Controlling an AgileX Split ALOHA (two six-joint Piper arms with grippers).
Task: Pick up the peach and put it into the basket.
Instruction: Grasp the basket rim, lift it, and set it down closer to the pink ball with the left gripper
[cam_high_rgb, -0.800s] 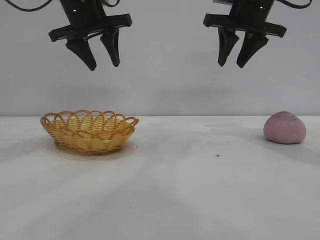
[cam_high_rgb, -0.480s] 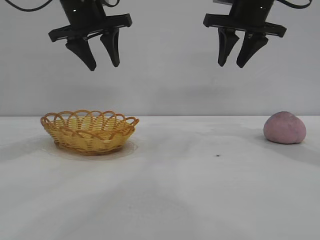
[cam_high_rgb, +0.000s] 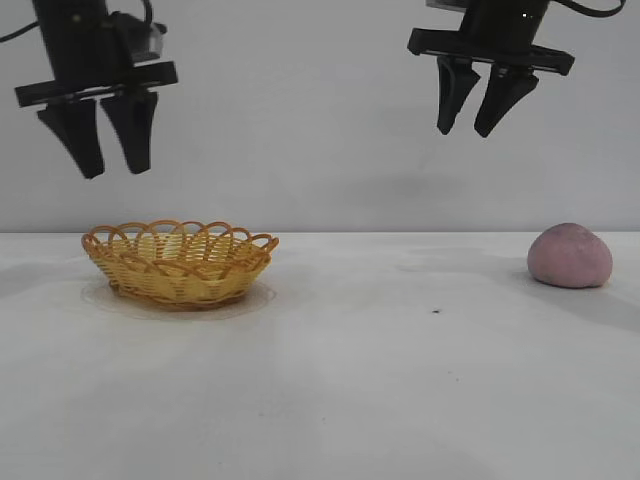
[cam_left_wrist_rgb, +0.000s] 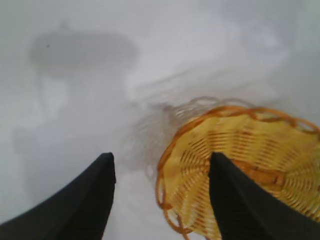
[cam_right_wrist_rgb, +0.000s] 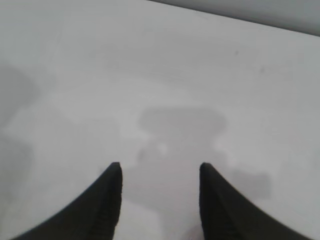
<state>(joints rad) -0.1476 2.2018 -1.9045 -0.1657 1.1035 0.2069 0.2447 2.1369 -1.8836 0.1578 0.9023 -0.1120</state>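
Observation:
The pink-mauve peach (cam_high_rgb: 569, 256) sits on the white table at the far right. The yellow wicker basket (cam_high_rgb: 179, 262) with an orange looped rim stands at the left and is empty; it also shows in the left wrist view (cam_left_wrist_rgb: 250, 165). My left gripper (cam_high_rgb: 115, 170) hangs open and empty high above the basket's left edge. My right gripper (cam_high_rgb: 465, 130) hangs open and empty high above the table, left of the peach. Just the edge of the peach shows at the bottom of the right wrist view, where my right gripper (cam_right_wrist_rgb: 160, 167) is over bare table.
The white table (cam_high_rgb: 380, 380) stretches between basket and peach with a small dark speck (cam_high_rgb: 436, 310) on it. A plain grey wall stands behind.
My left gripper has moved left and a little lower, from above the basket's middle to above its left edge. The right gripper, peach and basket have not moved.

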